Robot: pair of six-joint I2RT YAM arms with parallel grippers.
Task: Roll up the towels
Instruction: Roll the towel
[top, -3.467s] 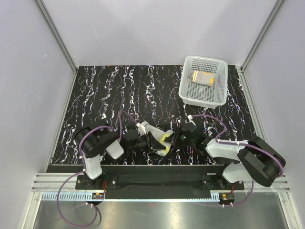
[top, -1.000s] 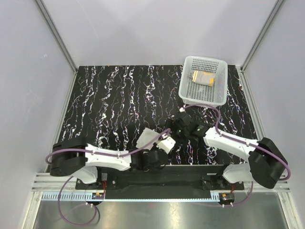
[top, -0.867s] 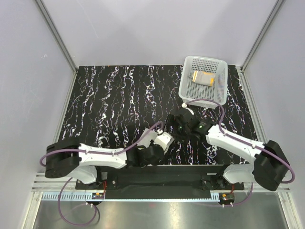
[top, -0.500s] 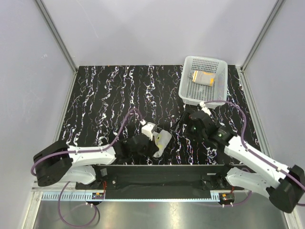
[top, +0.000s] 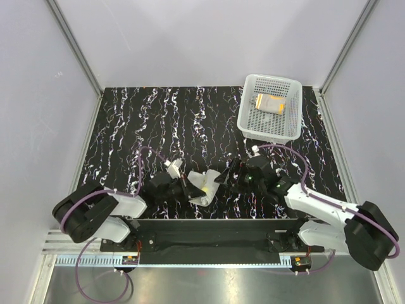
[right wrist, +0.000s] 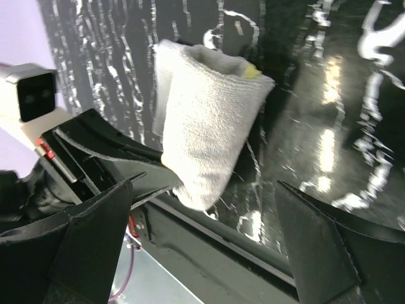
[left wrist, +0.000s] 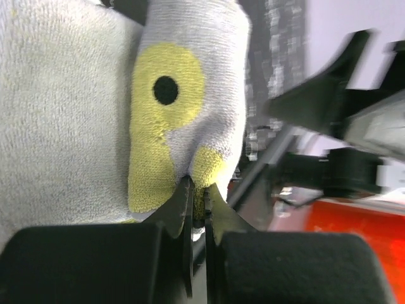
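Note:
The yellow towel (top: 207,189), grey-white side out, is bunched into a loose roll near the table's front edge. My left gripper (top: 192,188) is shut on its yellow hem (left wrist: 201,170); the left wrist view shows a yellow patch with a black dot (left wrist: 166,90). Just right of the roll, my right gripper (top: 229,177) stands open, its fingers either side of the towel's lower end (right wrist: 209,145) without touching it. The left fingers (right wrist: 117,166) show beside the cloth. The orange towel (top: 269,102) lies folded in the white basket (top: 250,120) at the back right.
The table is black with white marbling (top: 158,126). A dark rail (top: 215,223) runs along its near edge, close below the towel and both grippers. Grey walls close in the table's left, back and right sides.
Over the last second the left arm has swung left and folded low, carrying the towel with it. The right gripper has risen a little and opened wide.

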